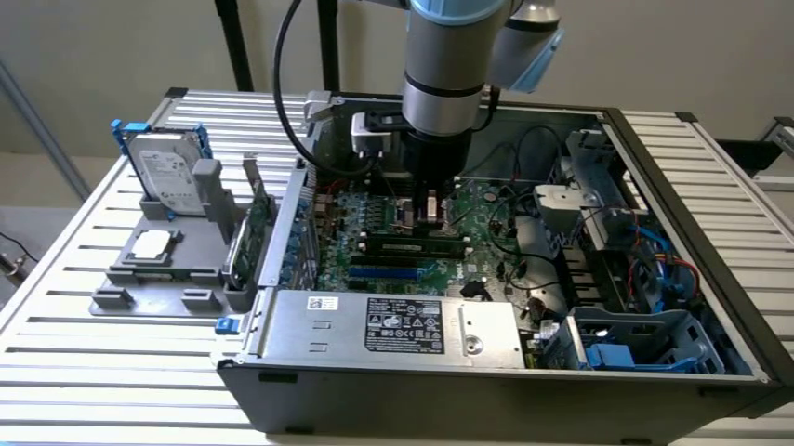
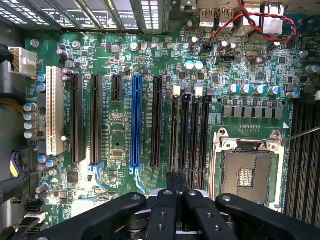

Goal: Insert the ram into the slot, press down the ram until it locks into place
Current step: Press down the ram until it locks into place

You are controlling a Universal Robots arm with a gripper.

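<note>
Wrist view: gripper (image 2: pixel 176 192), fingers together, nothing visibly held, poised above the slot (image 2: pixel 185 132); pressing step apparently in hand, needing square downward force.

Hard drive (image 1: pixel 171 177) upright in grey holder (image 1: pixel 162 260) beside open computer case (image 1: pixel 694 307); blue slot (image 2: pixel 135 120).

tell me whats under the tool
The green motherboard, with four parallel black slots running beneath the tool. The tool's body covers one end of the slots and the board there.

Black claw (image 2: pixel 177 186) closed over memory slots (image 2: pixel 190 127), blue slot (image 2: pixel 135 120), processor socket (image 2: pixel 248 172)
</note>
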